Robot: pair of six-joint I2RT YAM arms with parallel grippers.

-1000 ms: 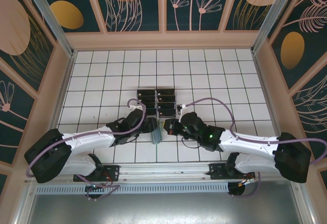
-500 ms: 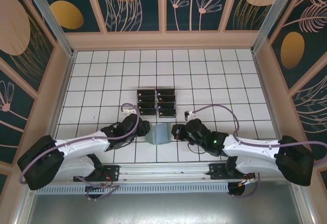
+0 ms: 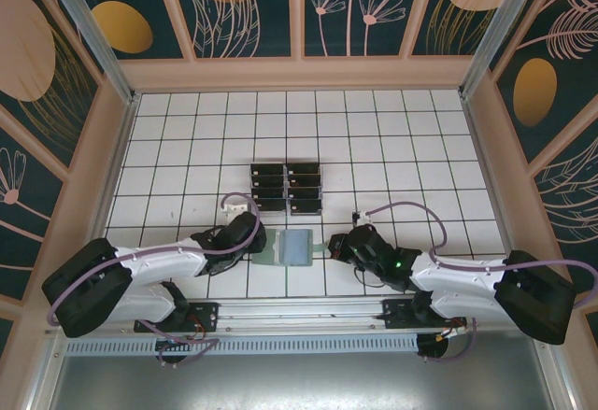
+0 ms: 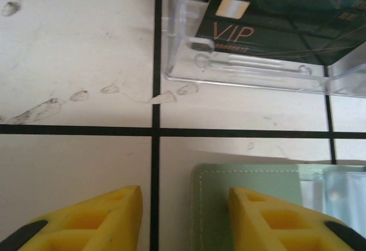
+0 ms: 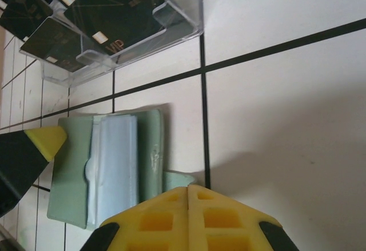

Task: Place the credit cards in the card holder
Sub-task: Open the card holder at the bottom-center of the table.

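Observation:
The sage-green card holder (image 3: 297, 247) lies open and flat on the grid, its paler blue-green inside up. My left gripper (image 3: 262, 242) is at its left edge. In the left wrist view the jaws (image 4: 184, 191) stand apart: one finger over the card holder's (image 4: 257, 175) left flap, the other over bare table. My right gripper (image 5: 189, 188) is shut, pinching a small tab on the card holder's (image 5: 71, 171) right edge. The dark credit cards (image 3: 287, 189) stand in a clear rack just beyond; gold "VIP" lettering shows on one (image 4: 257, 11).
The clear acrylic rack (image 5: 183, 11) sits about one tile beyond the card holder, close to both wrists. A cage of metal posts (image 3: 89, 27) and patterned panels walls the white gridded table (image 3: 187, 130). Smudges mark the tile (image 4: 74, 96) left of the rack.
The card holder, half folded and raised a second ago, now lies spread flat. My right gripper drew its side rightward and down. My left gripper's jaws narrowed and settled at the left flap.

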